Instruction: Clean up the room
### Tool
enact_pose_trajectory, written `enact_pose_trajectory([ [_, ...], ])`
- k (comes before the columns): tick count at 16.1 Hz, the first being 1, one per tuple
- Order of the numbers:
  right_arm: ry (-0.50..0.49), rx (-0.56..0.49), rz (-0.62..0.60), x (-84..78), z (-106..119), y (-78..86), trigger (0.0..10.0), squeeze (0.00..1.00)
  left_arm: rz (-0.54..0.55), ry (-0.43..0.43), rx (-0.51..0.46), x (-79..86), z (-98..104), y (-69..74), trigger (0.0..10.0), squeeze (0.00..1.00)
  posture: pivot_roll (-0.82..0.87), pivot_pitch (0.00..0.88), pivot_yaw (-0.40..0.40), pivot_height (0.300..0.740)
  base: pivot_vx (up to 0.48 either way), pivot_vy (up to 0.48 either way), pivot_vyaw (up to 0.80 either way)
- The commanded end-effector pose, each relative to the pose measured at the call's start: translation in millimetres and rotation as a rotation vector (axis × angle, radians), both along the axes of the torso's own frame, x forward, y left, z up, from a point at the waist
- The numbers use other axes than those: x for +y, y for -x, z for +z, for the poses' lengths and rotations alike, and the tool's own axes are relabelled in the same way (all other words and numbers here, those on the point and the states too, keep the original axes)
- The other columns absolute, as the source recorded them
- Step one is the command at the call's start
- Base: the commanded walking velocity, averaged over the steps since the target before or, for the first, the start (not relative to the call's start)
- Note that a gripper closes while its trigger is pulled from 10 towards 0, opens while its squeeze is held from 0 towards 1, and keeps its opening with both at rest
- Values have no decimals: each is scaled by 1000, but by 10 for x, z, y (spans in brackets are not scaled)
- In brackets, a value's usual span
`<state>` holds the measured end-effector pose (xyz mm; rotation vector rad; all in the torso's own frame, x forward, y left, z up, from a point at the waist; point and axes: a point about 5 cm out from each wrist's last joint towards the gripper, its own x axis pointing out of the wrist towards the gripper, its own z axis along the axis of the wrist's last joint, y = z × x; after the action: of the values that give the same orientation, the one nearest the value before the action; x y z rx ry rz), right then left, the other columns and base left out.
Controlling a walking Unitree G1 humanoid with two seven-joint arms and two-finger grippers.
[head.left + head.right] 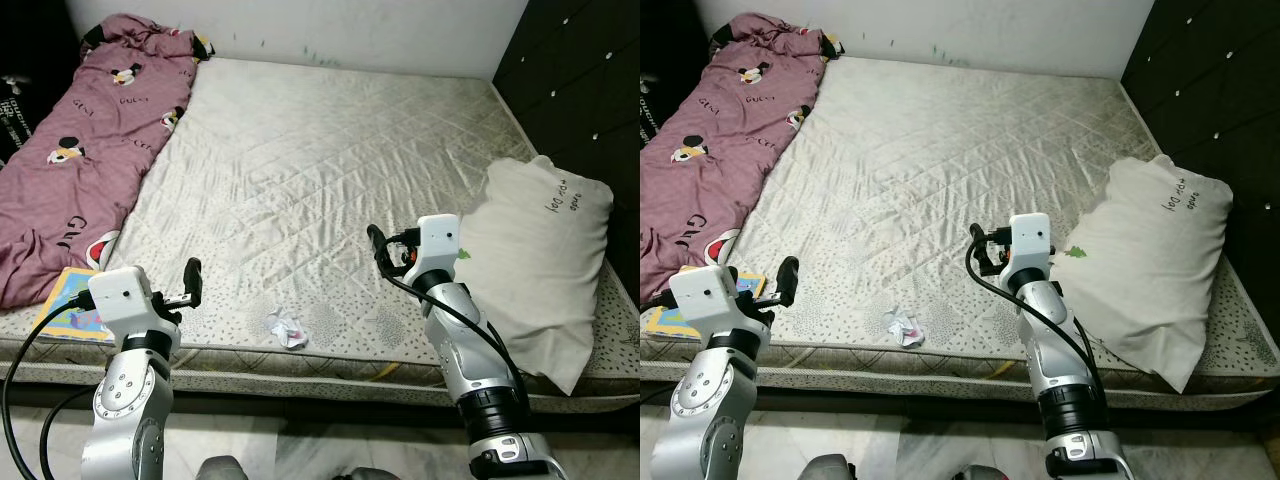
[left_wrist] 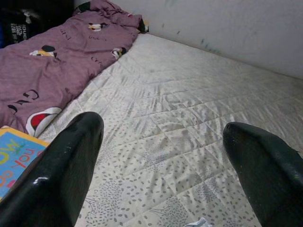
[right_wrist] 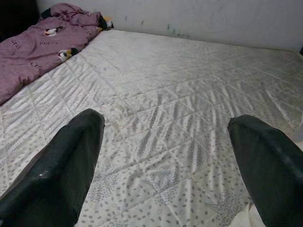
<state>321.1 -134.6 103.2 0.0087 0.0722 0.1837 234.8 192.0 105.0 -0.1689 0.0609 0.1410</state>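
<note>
I see a crumpled white wrapper [image 1: 288, 328] with pink marks lying on the bed [image 1: 330, 190] near its front edge. My left gripper [image 2: 161, 161] and right gripper [image 3: 165, 156] hover either side of it, fingers spread. A book [image 1: 68, 308] lies beside the blanket [image 1: 85, 140]; the pillow [image 1: 540, 260] overhangs the bed's right.

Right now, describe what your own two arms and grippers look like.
Both arms are silver metal in rounded jointed segments, each with a white boxy wrist housing and black cables looping alongside. The right arm has a black band near its base and a bit of red-orange by the wrist. The left gripper and right gripper each have two long, glossy black fingers with rounded tips.
</note>
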Motion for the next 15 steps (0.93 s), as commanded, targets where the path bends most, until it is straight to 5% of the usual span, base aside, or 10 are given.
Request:
enact_pose_trajectory([
  [1,-1,-9,-4,-9,23,-16,10000,0,6,-9,-15,7,35,-8,10000,0,129,54,-56,715,0,0,0],
  [10,2,-27,19,28,49,-17,10000,0,11,-21,-33,24,47,-22,10000,0,128,51,-56,700,0,0,0],
  [15,2,-26,41,58,46,-22,10000,0,22,-23,-44,30,57,-32,10000,0,129,53,-55,645,0,0,0],
])
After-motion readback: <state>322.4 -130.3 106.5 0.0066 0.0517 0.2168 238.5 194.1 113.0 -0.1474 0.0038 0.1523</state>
